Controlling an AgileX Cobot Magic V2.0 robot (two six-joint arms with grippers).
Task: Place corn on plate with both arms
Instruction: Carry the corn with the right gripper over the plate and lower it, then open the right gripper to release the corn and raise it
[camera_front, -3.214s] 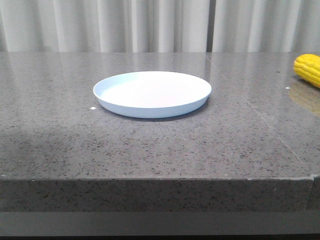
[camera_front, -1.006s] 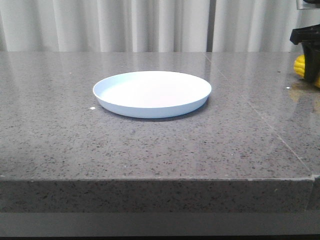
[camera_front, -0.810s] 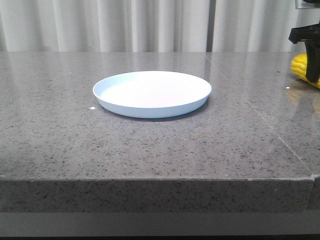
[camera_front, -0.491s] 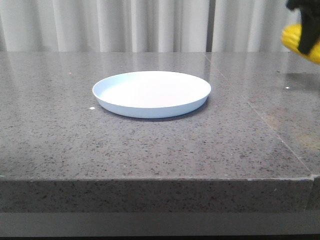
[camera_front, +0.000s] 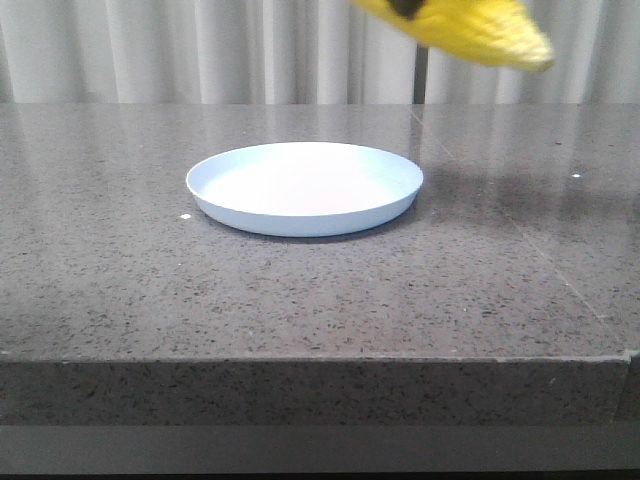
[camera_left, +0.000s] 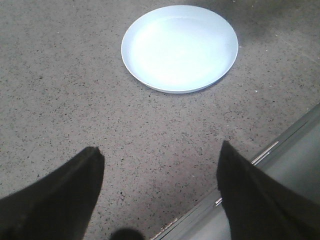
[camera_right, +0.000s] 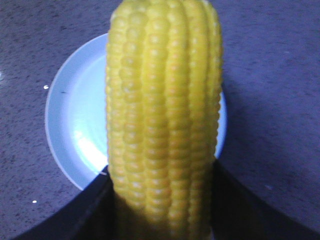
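Note:
The corn (camera_front: 470, 28) is a bright yellow cob held in the air at the top of the front view, above and just right of the plate (camera_front: 304, 187). My right gripper (camera_right: 162, 172) is shut on the corn (camera_right: 162, 100), one black finger on each side of it; the plate (camera_right: 75, 120) lies on the table beneath it. In the front view only a dark bit of this gripper shows at the top edge. My left gripper (camera_left: 160, 155) is open and empty above the table near its front edge, with the plate (camera_left: 180, 47) ahead of it.
The grey speckled stone table (camera_front: 300, 290) has its front edge (camera_front: 300, 358) low in the front view. White curtains (camera_front: 200, 50) hang behind it. The table's edge with a metal strip (camera_left: 260, 157) shows by my left fingers.
My right gripper came in at the far right, closed on the corn, lifted it off the table and carried it left and up, toward the plate. The plate has not moved.

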